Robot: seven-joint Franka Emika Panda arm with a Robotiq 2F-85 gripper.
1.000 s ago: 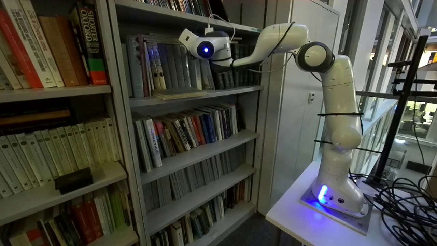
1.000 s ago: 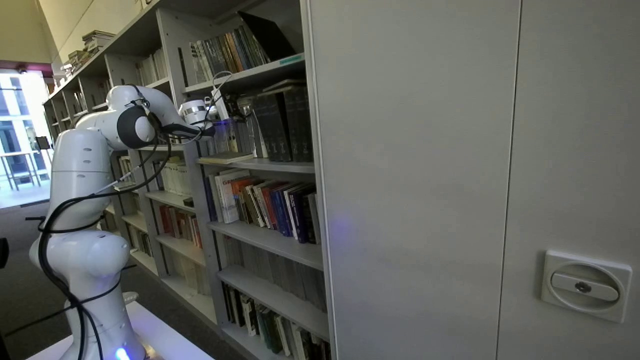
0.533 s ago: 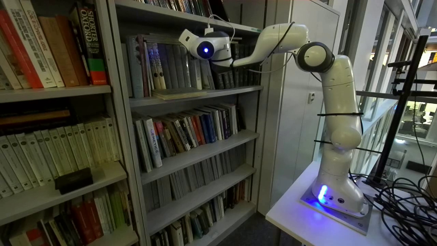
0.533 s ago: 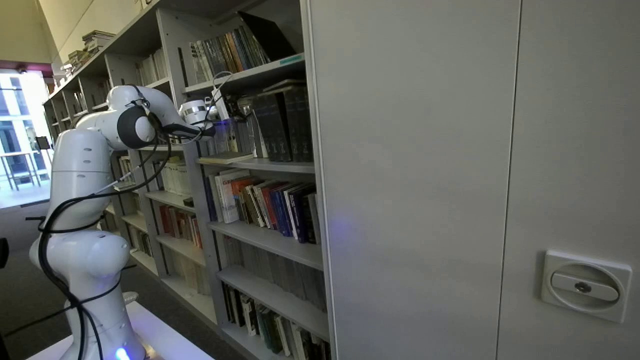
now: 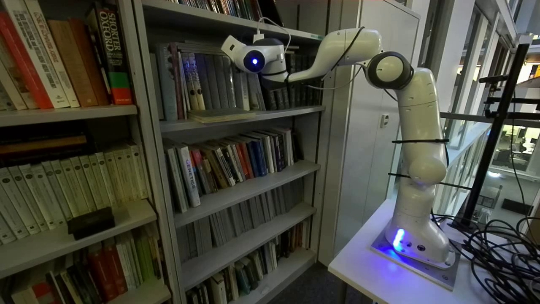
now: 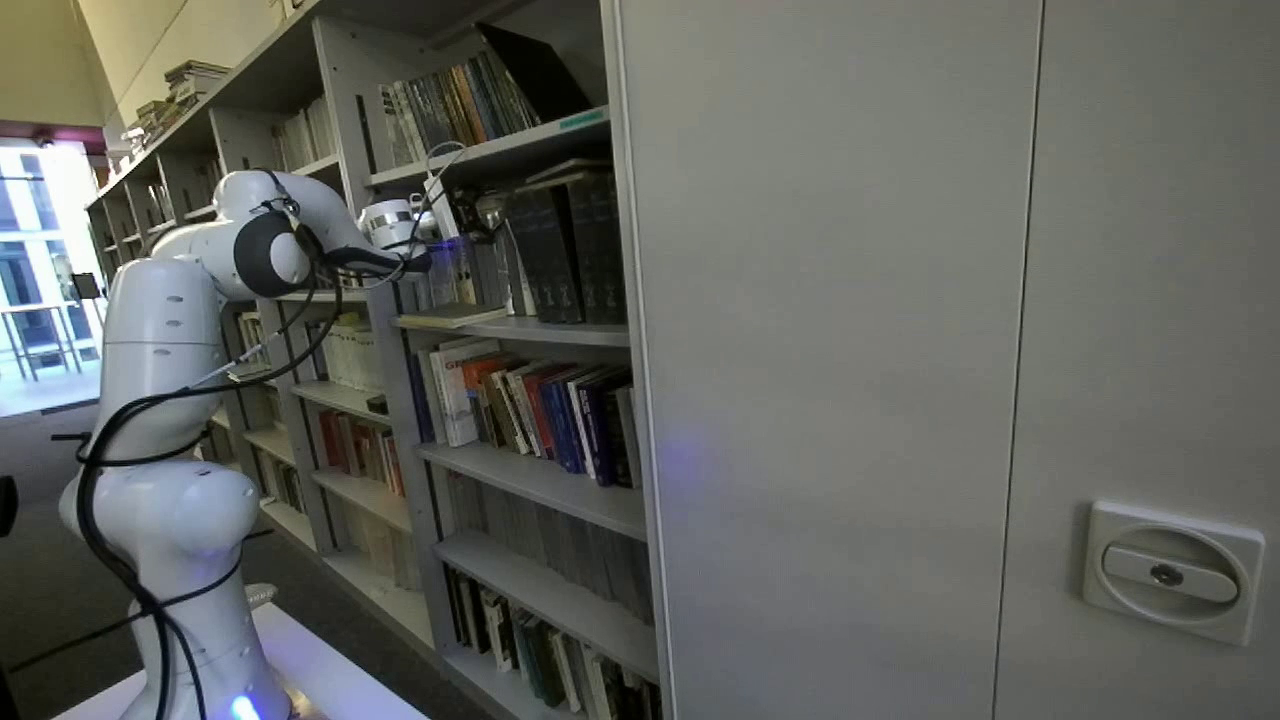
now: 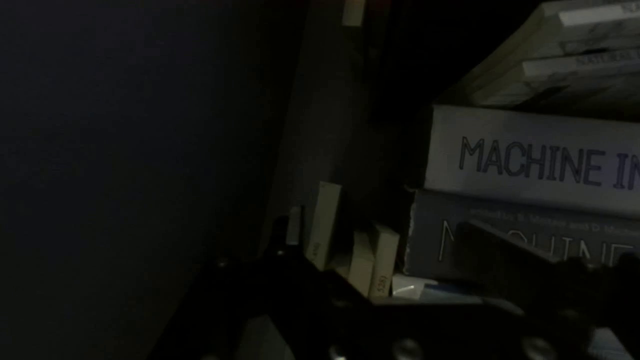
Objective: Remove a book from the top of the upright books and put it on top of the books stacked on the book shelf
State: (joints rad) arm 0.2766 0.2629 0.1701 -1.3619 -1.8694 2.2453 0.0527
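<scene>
The book shelf [image 5: 253, 191] is grey metal, packed with rows of books. Upright books [image 5: 213, 82] fill its upper middle board, and thin flat books [image 5: 198, 47] lie across their tops. A pale flat stack [image 5: 221, 115] rests at the front edge of that board. In the dark wrist view, cream ends of thin books [image 7: 384, 257] show beside upright spines lettered MACHINE [image 7: 540, 157]. My gripper [image 7: 380, 226] stands open around these cream ends, its fingers apart; contact cannot be told. The arm's wrist hides it in an exterior view [image 5: 268, 55].
A shelf board [image 5: 236, 20] runs close above the wrist. Dark thick volumes [image 6: 590, 245] stand to one side, near a cabinet door [image 6: 830, 300]. A neighbouring unit holds red and cream volumes [image 5: 31, 63]. Black cables [image 5: 506, 245] lie by the arm's base.
The arm holds practically the same pose in both exterior views. In an exterior view the dark fingers have drawn in slightly.
</scene>
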